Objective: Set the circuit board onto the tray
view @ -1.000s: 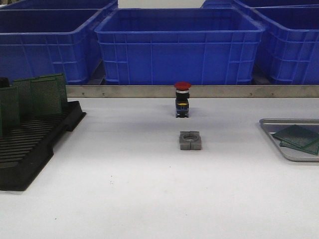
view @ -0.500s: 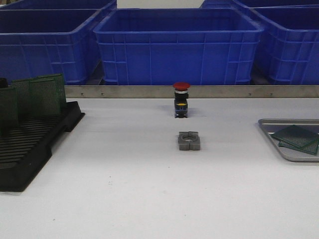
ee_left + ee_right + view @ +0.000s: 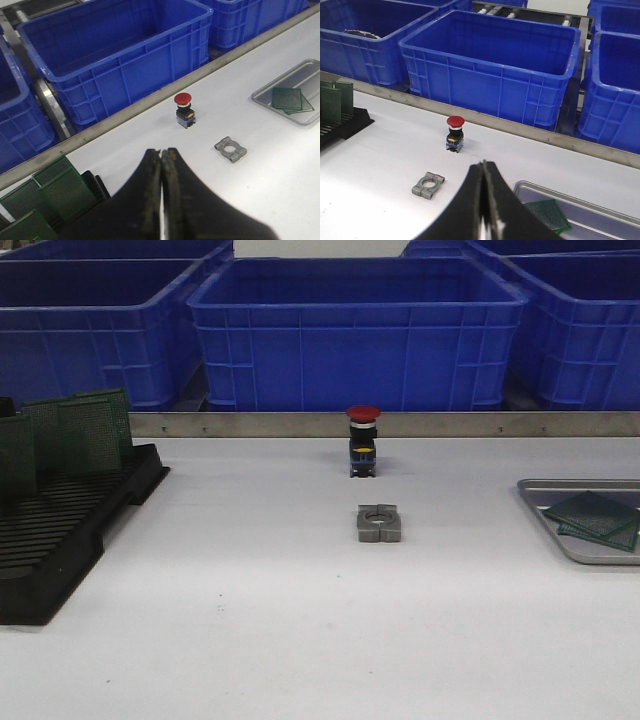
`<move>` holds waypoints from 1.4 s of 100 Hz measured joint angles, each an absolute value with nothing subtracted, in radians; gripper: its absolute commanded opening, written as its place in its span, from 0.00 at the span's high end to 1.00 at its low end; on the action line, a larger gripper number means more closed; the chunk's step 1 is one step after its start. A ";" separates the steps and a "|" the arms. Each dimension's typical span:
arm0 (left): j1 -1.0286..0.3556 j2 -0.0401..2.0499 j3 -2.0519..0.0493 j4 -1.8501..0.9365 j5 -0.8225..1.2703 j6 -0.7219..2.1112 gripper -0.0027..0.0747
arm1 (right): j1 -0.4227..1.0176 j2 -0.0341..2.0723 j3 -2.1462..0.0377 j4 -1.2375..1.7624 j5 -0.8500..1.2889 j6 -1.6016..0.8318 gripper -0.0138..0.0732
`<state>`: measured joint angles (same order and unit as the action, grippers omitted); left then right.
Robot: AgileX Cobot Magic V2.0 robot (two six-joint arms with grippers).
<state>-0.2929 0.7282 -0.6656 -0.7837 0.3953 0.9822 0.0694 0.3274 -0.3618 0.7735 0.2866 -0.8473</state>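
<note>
Green perforated circuit boards, seemingly two, lying flat and overlapped in the shallow silver-grey metal tray at the table's right edge. More green boards upright in the black slotted rack, awaiting transfer. Left end effector and right end effector both pressed together, empty, raised above the white table.

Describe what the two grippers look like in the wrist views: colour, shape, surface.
Only the fingers show. The left gripper has two black fingers, broad at the base and tapering to narrow tips, matte, with scuffed brownish wear along their inner edges. The right gripper looks the same: black, wedge-shaped, slightly worn at the seam. No cables, markings or arm links are visible.
</note>
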 measured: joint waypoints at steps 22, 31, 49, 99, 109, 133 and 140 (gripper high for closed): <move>-0.293 0.462 -0.483 -0.798 0.356 0.982 0.99 | 0.069 0.235 -0.307 0.780 0.343 -0.847 0.97; -0.293 0.362 -0.422 -0.800 0.352 0.982 0.99 | 0.069 0.216 -0.288 0.780 0.364 -0.848 0.97; -0.293 0.213 -0.344 -0.801 0.352 0.982 0.99 | 0.069 0.209 -0.281 0.780 0.371 -0.848 0.97; -0.293 0.159 -0.328 -0.804 0.351 0.982 0.99 | 0.069 0.209 -0.281 0.780 0.371 -0.848 0.97; -0.293 0.157 -0.328 -0.804 0.351 0.982 0.99 | 0.069 0.209 -0.281 0.780 0.371 -0.848 0.97; -0.293 0.157 -0.328 -0.804 0.351 0.982 0.99 | 0.069 0.209 -0.281 0.780 0.371 -0.848 0.97; -0.293 0.157 -0.328 -0.804 0.351 0.982 0.99 | 0.069 0.209 -0.281 0.780 0.373 -0.848 0.97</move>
<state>-0.2929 0.1571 -0.3280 -0.8040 0.3508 0.9822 0.0694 0.2092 -0.2808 0.7804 0.3726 -0.8485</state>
